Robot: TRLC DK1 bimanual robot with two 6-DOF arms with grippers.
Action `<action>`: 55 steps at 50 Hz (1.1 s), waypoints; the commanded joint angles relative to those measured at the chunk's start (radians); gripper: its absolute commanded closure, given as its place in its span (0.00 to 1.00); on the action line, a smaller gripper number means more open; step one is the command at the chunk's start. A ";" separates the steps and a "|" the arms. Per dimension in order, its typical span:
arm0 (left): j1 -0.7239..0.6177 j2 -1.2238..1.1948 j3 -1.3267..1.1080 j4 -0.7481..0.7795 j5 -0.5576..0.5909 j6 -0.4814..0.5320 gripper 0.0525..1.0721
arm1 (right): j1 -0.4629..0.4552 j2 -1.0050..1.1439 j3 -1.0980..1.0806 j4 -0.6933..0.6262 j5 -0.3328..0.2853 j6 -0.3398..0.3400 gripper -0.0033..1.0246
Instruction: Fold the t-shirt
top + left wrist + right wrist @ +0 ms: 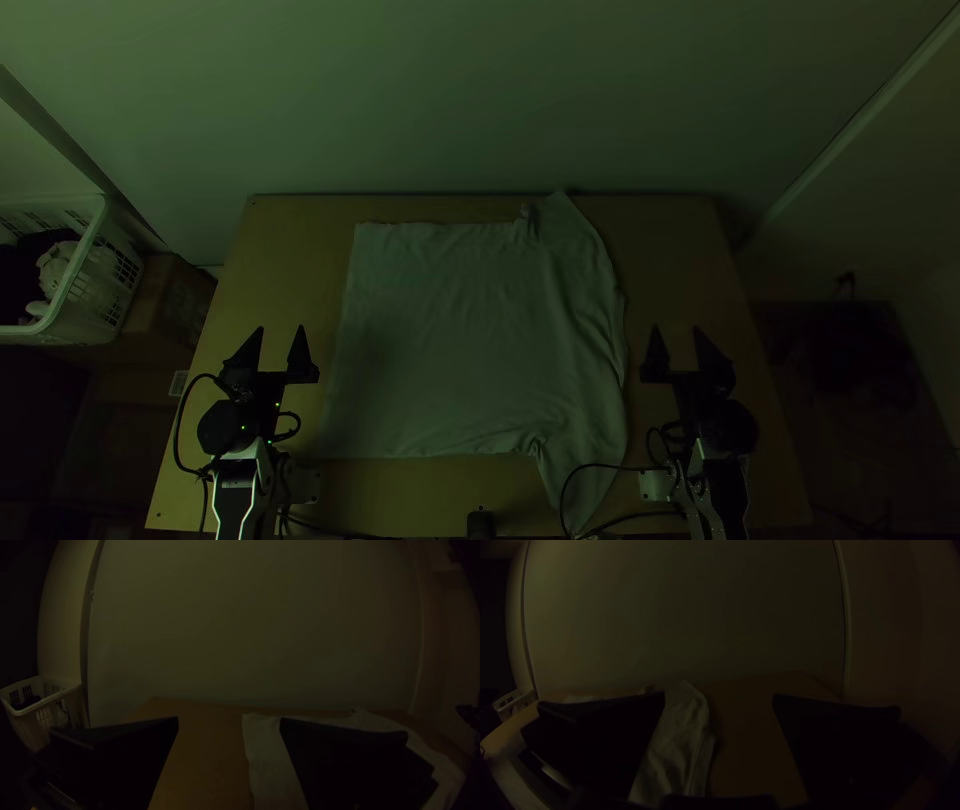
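Note:
A light t-shirt [450, 340] lies spread on the table, its hem side at the left and its sleeves at the right, one pointing to the far edge, one to the near edge. Left of the cloth is my left gripper [278, 338], open with nothing between its fingers. My right gripper [676, 340] stands open and empty just right of the shirt. The left wrist view has the left gripper [229, 725] apart, with the shirt [270, 760] partly behind one finger. In the right wrist view the right gripper [719, 700] is spread, the shirt [680, 740] behind it.
The wooden table [290, 250] has bare wood on both sides of the shirt. A white basket [75, 290] with cloth items stands beyond its left edge. A small black object [481, 524] sits at the near edge, and cables run by both arms.

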 commanded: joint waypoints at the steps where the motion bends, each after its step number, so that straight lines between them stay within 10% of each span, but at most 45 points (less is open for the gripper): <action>1: -0.005 -0.004 -0.045 -0.029 0.000 -0.015 0.04 | -0.006 -0.008 -0.013 -0.024 0.006 -0.014 0.04; 55: -0.011 -0.004 -0.045 -0.029 0.000 -0.017 0.04 | 0.009 -0.008 -0.013 -0.024 0.006 -0.013 0.04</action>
